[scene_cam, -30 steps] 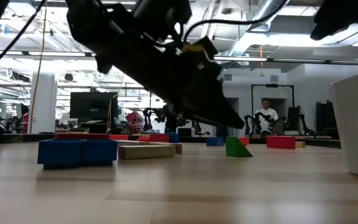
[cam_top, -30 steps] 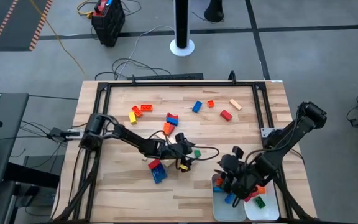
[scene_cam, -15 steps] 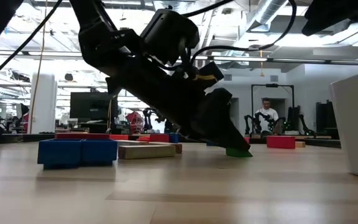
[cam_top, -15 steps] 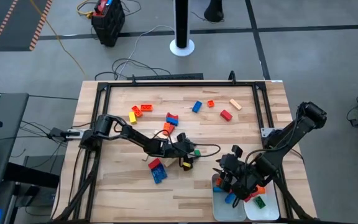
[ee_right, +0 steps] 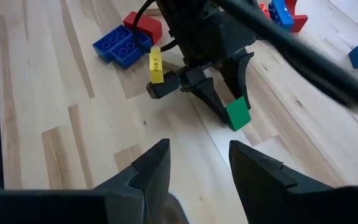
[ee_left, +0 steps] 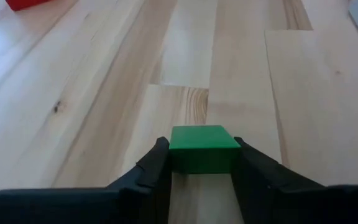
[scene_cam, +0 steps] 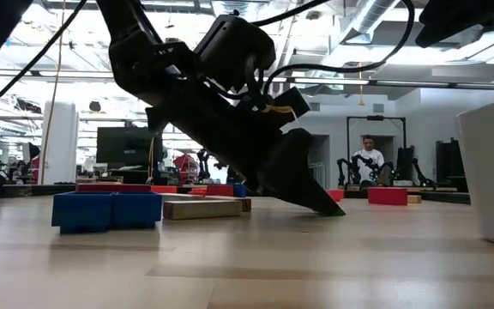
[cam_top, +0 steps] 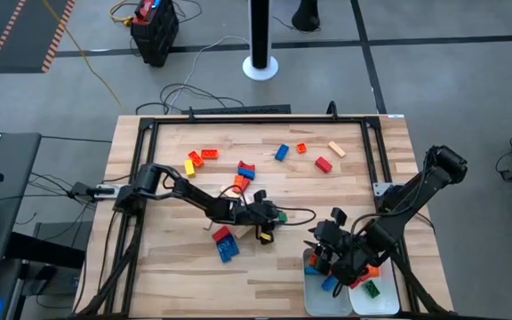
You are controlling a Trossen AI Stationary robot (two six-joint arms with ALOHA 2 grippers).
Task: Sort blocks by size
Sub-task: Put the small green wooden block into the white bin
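Fingers of the left gripper (ee_left: 202, 163) pressed against both sides of a small green block (ee_left: 204, 148), which sat on the wooden table (cam_top: 176, 267) just right of the blue and red bricks (cam_top: 224, 243). Farther right of that green block, the right gripper (cam_top: 320, 256) hung over the white trays (cam_top: 314, 298) with its fingers (ee_right: 151, 167) parted and nothing between them. Beyond the green block, toward the table's far edge, other blocks (cam_top: 282, 153) lay scattered: red, orange, blue, yellow and tan.
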